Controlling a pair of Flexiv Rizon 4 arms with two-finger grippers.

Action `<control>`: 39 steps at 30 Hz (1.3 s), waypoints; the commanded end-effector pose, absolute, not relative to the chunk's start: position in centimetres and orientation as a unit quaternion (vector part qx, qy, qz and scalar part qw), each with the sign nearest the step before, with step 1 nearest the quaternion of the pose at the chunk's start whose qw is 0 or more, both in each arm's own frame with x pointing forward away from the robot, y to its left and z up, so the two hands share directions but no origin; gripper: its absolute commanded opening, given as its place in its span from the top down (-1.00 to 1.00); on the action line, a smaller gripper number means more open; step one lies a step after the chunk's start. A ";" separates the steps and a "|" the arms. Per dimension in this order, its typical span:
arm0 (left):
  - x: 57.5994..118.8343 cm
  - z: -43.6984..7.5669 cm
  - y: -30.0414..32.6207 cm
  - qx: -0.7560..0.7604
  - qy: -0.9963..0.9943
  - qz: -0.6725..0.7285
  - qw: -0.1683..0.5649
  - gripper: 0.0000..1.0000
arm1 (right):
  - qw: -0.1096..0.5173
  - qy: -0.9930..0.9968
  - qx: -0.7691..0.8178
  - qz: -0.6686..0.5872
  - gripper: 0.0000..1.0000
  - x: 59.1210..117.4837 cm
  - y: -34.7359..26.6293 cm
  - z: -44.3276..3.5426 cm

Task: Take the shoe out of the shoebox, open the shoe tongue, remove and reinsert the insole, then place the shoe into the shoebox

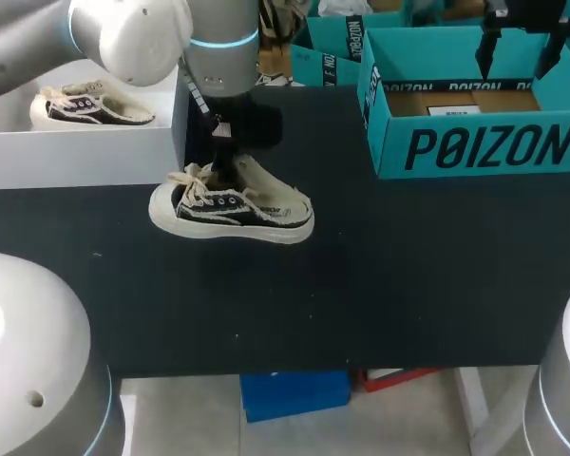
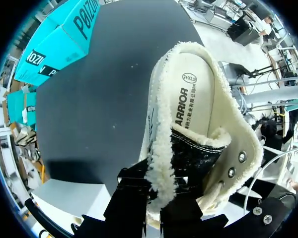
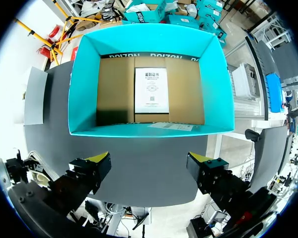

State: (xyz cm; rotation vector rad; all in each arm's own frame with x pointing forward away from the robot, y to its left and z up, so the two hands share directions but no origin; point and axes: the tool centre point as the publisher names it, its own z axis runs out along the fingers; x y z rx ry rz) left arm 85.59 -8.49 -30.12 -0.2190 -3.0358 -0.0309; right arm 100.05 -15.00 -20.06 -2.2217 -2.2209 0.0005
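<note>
shoe (image 2: 196,106) toe end unseen behind L pincer (image 2: 157,206) in L wrist view

Dark lettering (image 1: 491,147) on teal shoebox (image 1: 375,104), print (image 2: 183,106) on insole (image 2: 208,54)

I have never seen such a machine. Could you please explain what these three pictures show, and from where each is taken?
It is a robot with two arms at a black table. One picture looks down from above; the two round ones come from cameras on the wrists. Above the table hangs a black and cream shoe, with the left gripper at its opening; the left wrist camera looks inside, onto the insole. That gripper holds the shoe. A white box holds a second shoe. The right gripper hangs open and empty above the open teal shoebox.
</note>
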 end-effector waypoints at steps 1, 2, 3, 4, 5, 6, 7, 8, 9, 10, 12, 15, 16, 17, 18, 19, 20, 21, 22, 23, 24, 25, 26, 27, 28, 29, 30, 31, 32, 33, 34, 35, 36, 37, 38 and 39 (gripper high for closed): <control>86.1 -32.7 -9.7 -0.071 -0.996 -0.019 0.058 1.00 | 0.000 -0.707 -0.707 0.001 -1.00 100.1 -15.0 -20.0; 86.1 -33.3 -9.8 -0.068 -0.996 -0.021 0.061 1.00 | 0.000 -0.707 -0.707 0.001 -1.00 100.1 -15.0 -20.0; 86.0 -33.8 -9.9 -0.065 -0.995 -0.022 0.068 1.00 | 0.000 -0.707 -0.707 0.001 -1.00 100.1 -15.0 -20.0; 86.0 -34.3 -9.9 -0.063 -0.995 -0.023 0.070 1.00 | 0.000 -0.707 -0.707 0.001 -1.00 100.1 -15.0 -20.0; 85.9 -34.8 -10.0 -0.063 -0.995 -0.024 0.072 1.00 | 0.000 -0.707 -0.707 0.001 -1.00 100.1 -15.0 -20.0; 85.9 -35.3 -10.0 -0.062 -0.995 -0.027 0.075 1.00 | 0.000 -0.707 -0.707 0.001 -1.00 100.1 -15.0 -20.0; 85.8 -35.7 -10.1 -0.062 -0.995 -0.029 0.078 1.00 | 0.000 -0.707 -0.707 0.001 -1.00 100.1 -15.0 -20.0; 85.8 -36.1 -10.2 -0.061 -0.994 -0.030 0.080 1.00 | 0.000 -0.707 -0.707 0.001 -1.00 100.1 -15.0 -20.0; 85.8 -36.5 -10.2 -0.060 -0.994 -0.031 0.084 1.00 | 0.000 -0.707 -0.707 0.001 -1.00 100.1 -15.0 -20.0; 85.7 -36.8 -10.3 -0.060 -0.994 -0.032 0.085 1.00 | 0.000 -0.707 -0.707 0.001 -1.00 100.1 -15.0 -20.0; 85.7 -37.2 -10.4 -0.060 -0.994 -0.033 0.085 1.00 | 0.000 -0.707 -0.707 0.001 -1.00 100.1 -15.0 -20.0; 85.7 -37.9 -10.5 -0.060 -0.994 -0.034 0.087 1.00 | 0.000 -0.707 -0.707 0.001 -1.00 100.1 -15.0 -20.0; 85.7 -38.0 -10.5 -0.061 -0.994 -0.031 0.088 1.00 | 0.000 -0.707 -0.707 0.001 -1.00 100.1 -15.0 -20.0; 85.7 -38.1 -10.5 -0.062 -0.994 -0.030 0.089 1.00 | 0.000 -0.707 -0.707 0.001 -1.00 100.1 -15.0 -20.0; 85.8 -38.3 -10.5 -0.063 -0.994 -0.032 0.087 1.00 | 0.000 -0.707 -0.707 0.001 -1.00 100.1 -15.0 -20.0; 85.9 -38.5 -10.5 -0.062 -0.994 -0.031 0.087 1.00 | 0.000 -0.707 -0.707 0.001 -1.00 100.1 -15.0 -20.0; 85.9 -38.7 -10.5 -0.062 -0.994 -0.031 0.087 1.00 | 0.000 -0.707 -0.707 0.001 -1.00 100.1 -15.0 -20.0; 86.0 -39.0 -10.4 -0.063 -0.994 -0.034 0.086 0.93 | 0.000 -0.707 -0.707 0.001 -1.00 100.1 -15.0 -20.0; 86.0 -39.2 -10.4 -0.067 -0.993 -0.039 0.084 0.63 | 0.000 -0.707 -0.707 0.001 -1.00 100.1 -15.0 -20.0; 86.0 -39.2 -10.3 -0.066 -0.993 -0.037 0.085 0.58 | 0.000 -0.707 -0.707 0.001 -1.00 100.1 -15.0 -20.0; 86.0 -39.3 -10.2 -0.065 -0.993 -0.037 0.088 0.26 | 0.000 -0.707 -0.707 0.001 -1.00 100.1 -15.0 -20.0; 86.1 -39.1 -10.1 -0.064 -0.993 -0.036 0.088 0.04 | 0.000 -0.707 -0.707 0.001 -1.00 100.1 -15.0 -20.0; 86.1 -38.7 -10.0 -0.064 -0.993 -0.036 0.088 -0.71 | 0.000 -0.707 -0.707 0.001 -1.00 100.1 -15.0 -20.0; 86.2 -38.4 -9.9 -0.064 -0.994 -0.034 0.086 -1.00 | 0.000 -0.707 -0.707 0.001 -1.00 100.1 -15.0 -20.0; 86.3 -37.9 -9.9 -0.064 -0.994 -0.031 0.085 -1.00 | 0.000 -0.707 -0.707 0.001 -1.00 100.1 -15.0 -20.0; 86.3 -37.3 -9.8 -0.065 -0.994 -0.025 0.083 -1.00 | 0.000 -0.707 -0.707 0.001 -1.00 100.1 -15.0 -20.0; 86.5 -36.7 -9.7 -0.066 -0.994 -0.020 0.081 -1.00 | 0.000 -0.707 -0.707 0.001 -1.00 100.1 -15.0 -20.0; 86.6 -36.1 -9.6 -0.066 -0.995 -0.015 0.079 -1.00 | 0.000 -0.707 -0.707 0.001 -1.00 100.1 -15.0 -20.0; 86.7 -35.4 -9.5 -0.067 -0.994 -0.007 0.081 -1.00 | 0.000 -0.707 -0.707 0.001 -1.00 100.1 -15.0 -20.0; 86.8 -34.5 -9.4 -0.069 -0.994 0.003 0.084 -1.00 | 0.000 -0.707 -0.707 0.001 -1.00 100.1 -15.0 -20.0; 86.9 -33.6 -9.3 -0.074 -0.994 0.013 0.082 -1.00 | 0.000 -0.707 -0.707 0.001 -1.00 100.1 -15.0 -20.0; 86.9 -32.9 -9.3 -0.078 -0.994 0.020 0.079 -1.00 | 0.000 -0.707 -0.707 0.001 -1.00 100.1 -15.0 -20.0; 86.9 -31.6 -9.3 -0.087 -0.993 0.035 0.074 -1.00 | 0.000 -0.707 -0.707 0.001 -1.00 100.1 -15.0 -20.0; 86.9 -30.6 -9.2 -0.091 -0.992 0.049 0.072 -1.00 | 0.000 -0.707 -0.707 0.001 -1.00 100.1 -15.0 -20.0; 87.0 -30.1 -9.1 -0.092 -0.992 0.057 0.071 -1.00 | 0.000 -0.707 -0.707 0.001 -1.00 100.1 -15.0 -20.0; 86.9 -28.9 -8.9 -0.092 -0.991 0.070 0.067 -1.00 | 0.000 -0.707 -0.707 0.001 -1.00 100.1 -15.0 -20.0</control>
